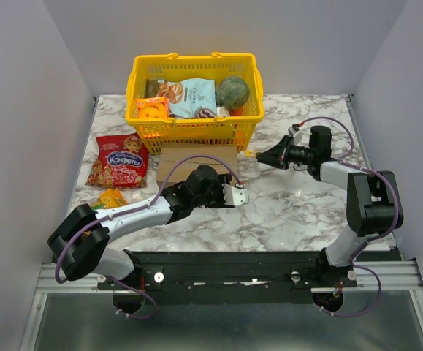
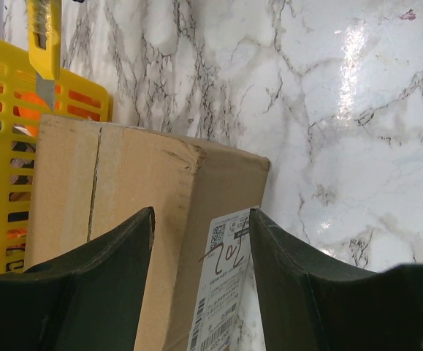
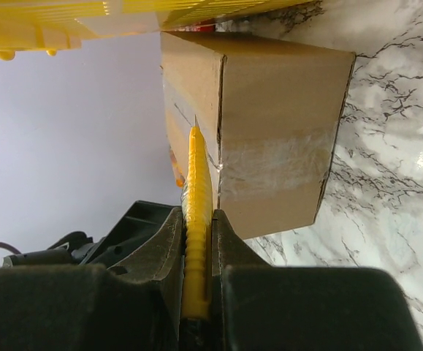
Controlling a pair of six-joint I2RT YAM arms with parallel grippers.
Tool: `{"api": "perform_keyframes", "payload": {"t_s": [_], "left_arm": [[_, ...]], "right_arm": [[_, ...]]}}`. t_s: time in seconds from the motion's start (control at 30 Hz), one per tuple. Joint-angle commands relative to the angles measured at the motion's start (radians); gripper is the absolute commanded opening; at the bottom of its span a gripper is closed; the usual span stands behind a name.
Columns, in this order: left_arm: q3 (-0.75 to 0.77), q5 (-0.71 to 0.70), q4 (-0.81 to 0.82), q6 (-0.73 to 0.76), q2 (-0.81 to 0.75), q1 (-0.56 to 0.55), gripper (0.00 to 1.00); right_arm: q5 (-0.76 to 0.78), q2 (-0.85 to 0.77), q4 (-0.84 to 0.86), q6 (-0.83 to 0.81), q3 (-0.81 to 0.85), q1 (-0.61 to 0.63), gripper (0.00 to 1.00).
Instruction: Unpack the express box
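Note:
The express box (image 1: 196,159) is a brown carton lying in front of the yellow basket (image 1: 193,130). My left gripper (image 1: 234,194) is open at its near right corner. In the left wrist view the fingers (image 2: 101,281) straddle the box edge (image 2: 142,197) that carries a white shipping label (image 2: 222,292). My right gripper (image 1: 264,156) is shut on a yellow utility knife (image 3: 197,190) to the right of the box. The blade points at the taped seam on the box end (image 3: 277,124). The knife tip also shows in the left wrist view (image 2: 43,44).
The basket holds an orange box (image 1: 153,110), a blue bag (image 1: 194,96) and a green round item (image 1: 233,91). A red candy bag (image 1: 117,161) and an orange packet (image 1: 110,197) lie left of the box. Grey walls stand on both sides.

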Motion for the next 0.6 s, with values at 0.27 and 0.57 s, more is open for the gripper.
{"api": "perform_keyframes", "payload": {"t_s": [0.27, 0.57], "left_arm": [[-0.003, -0.008, 0.014, -0.016, 0.008, -0.006, 0.63], [0.003, -0.005, 0.015, -0.018, 0.020, -0.006, 0.63]], "right_arm": [[0.023, 0.001, -0.088, -0.069, -0.001, -0.005, 0.00], [-0.006, 0.027, -0.041, -0.031, 0.004, -0.004, 0.01]]}}
